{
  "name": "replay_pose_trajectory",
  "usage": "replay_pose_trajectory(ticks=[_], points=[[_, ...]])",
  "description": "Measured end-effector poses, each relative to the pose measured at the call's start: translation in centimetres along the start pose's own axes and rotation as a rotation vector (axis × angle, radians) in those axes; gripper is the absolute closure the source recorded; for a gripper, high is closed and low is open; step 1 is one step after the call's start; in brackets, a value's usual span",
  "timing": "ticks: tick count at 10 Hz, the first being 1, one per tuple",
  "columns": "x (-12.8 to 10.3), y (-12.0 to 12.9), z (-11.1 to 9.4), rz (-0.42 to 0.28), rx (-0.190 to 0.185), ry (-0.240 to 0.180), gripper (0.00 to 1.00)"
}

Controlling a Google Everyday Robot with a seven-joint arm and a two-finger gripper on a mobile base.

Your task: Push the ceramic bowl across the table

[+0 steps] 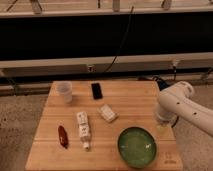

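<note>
The wide, shallow green glazed ceramic bowl [137, 146] sits at the near right of the light wooden butcher-block counter [131, 98]. The gripper [161, 123] hangs at the right edge just beyond it, apparently not touching.

Judgement: approach step. The next move calls for lowering beside the rim, then pushing.

Whether the gripper is open or closed cannot be told, as it blends into the white arm [187, 107].

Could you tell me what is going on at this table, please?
A white robot arm reaches in from the picture's right. Its pincer hangs by the right edge of the table, just beyond the green ceramic bowl near the front corner. No contact with the bowl shows yet.
</note>
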Motion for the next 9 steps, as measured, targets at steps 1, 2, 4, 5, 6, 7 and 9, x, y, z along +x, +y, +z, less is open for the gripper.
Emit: replay_pose_trajectory(ticks=[1, 2, 4, 5, 6, 7, 9], points=[[-0.2, 0.2, 0.5, -0.003, -0.004, 0.000, 0.48], [-0.3, 0.2, 0.5, -0.005, -0.007, -0.001, 0.59], [-0.7, 0.6, 0.6, -0.006, -0.021, 0.002, 0.79], [-0.8, 0.7, 0.7, -0.006, -0.025, 0.002, 0.88], [-0.9, 0.8, 0.8, -0.004, -0.031, 0.001, 0.94], [-0.8, 1.1, 1.5, -0.003, -0.045, 0.002, 0.96], [-0.8, 1.6, 2.4, -0.004, -0.066, 0.003, 0.96]])
